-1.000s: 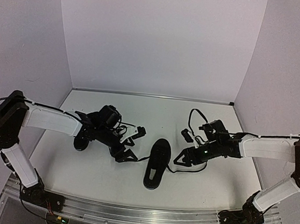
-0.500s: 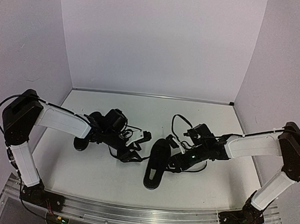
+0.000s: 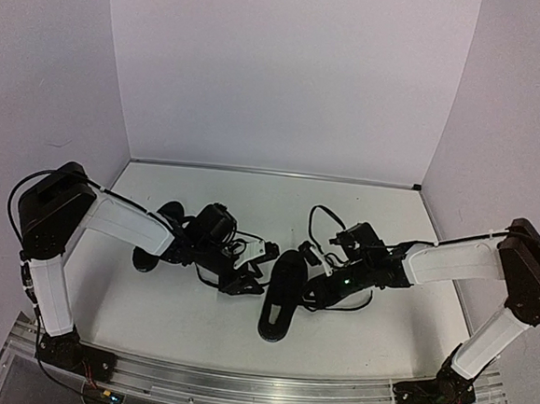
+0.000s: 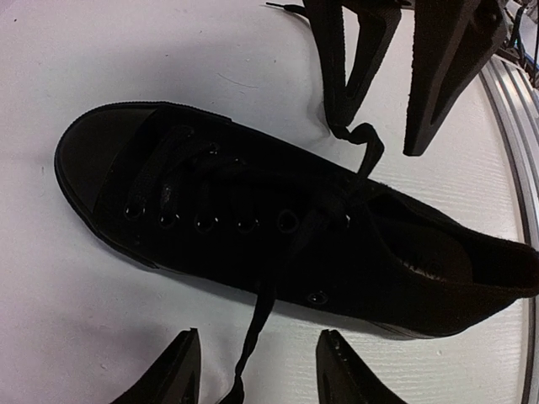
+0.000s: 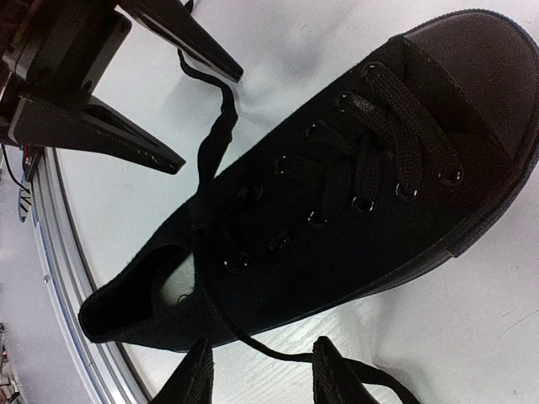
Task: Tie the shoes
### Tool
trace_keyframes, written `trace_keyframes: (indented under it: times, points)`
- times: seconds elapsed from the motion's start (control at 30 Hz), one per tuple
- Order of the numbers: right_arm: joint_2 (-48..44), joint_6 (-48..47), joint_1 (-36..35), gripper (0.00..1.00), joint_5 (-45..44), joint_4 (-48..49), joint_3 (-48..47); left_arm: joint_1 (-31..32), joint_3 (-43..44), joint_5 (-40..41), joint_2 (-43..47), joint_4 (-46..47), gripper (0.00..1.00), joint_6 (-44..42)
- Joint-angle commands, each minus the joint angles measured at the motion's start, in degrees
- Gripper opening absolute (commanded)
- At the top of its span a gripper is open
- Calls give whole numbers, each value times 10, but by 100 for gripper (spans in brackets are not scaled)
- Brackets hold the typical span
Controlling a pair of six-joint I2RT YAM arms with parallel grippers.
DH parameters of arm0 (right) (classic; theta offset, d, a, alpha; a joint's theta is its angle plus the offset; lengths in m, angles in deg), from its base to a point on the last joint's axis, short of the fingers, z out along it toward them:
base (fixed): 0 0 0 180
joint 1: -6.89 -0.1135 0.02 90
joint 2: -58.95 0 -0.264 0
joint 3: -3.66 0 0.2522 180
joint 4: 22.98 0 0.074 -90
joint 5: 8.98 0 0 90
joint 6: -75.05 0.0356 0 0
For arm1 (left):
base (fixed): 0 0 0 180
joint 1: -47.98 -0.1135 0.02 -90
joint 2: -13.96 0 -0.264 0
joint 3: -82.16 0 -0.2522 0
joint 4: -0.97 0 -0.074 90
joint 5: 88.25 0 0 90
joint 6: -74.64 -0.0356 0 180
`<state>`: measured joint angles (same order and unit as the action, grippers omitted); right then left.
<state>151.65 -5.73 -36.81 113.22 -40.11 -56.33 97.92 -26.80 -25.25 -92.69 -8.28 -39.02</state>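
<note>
One black shoe (image 3: 279, 306) lies in the middle of the table, toe toward the back wall, its laces untied. Both grippers flank it. My left gripper (image 3: 251, 268) is at its left side and stands open; in the left wrist view a loose lace (image 4: 249, 337) runs from the shoe (image 4: 253, 227) down between the spread fingers of this gripper (image 4: 261, 374). My right gripper (image 3: 316, 288) is at the shoe's right side, also open. In its wrist view the other lace (image 5: 282, 354) crosses the gap of the gripper (image 5: 263, 376) below the shoe (image 5: 354, 194). The second shoe (image 3: 146, 253) lies far left, mostly hidden by the left arm.
White walls close the table on three sides. An aluminium rail (image 3: 255, 388) runs along the near edge, close to the shoe's heel. The right arm's cable (image 3: 320, 215) loops above the table behind the right gripper.
Both arms have moved inward to the middle shoe, one on each side. Both pairs of jaws have narrowed around a lace while staying apart.
</note>
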Motion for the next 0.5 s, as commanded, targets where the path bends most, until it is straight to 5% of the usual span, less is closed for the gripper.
trace_keyframes:
  times: [0.0,0.3,0.37,0.47]
  points:
    - [10,0,-2,36,-9,21,-9,6,29,-6,-14,37,42,3]
    - [0,15,-2,0,-15,13,-4,7,29,4,-20,31,10,14]
    - [-13,24,-3,0,-23,8,3,7,20,14,-12,31,1,17]
    - [-48,42,-3,0,-48,1,20,7,7,28,6,32,0,20]
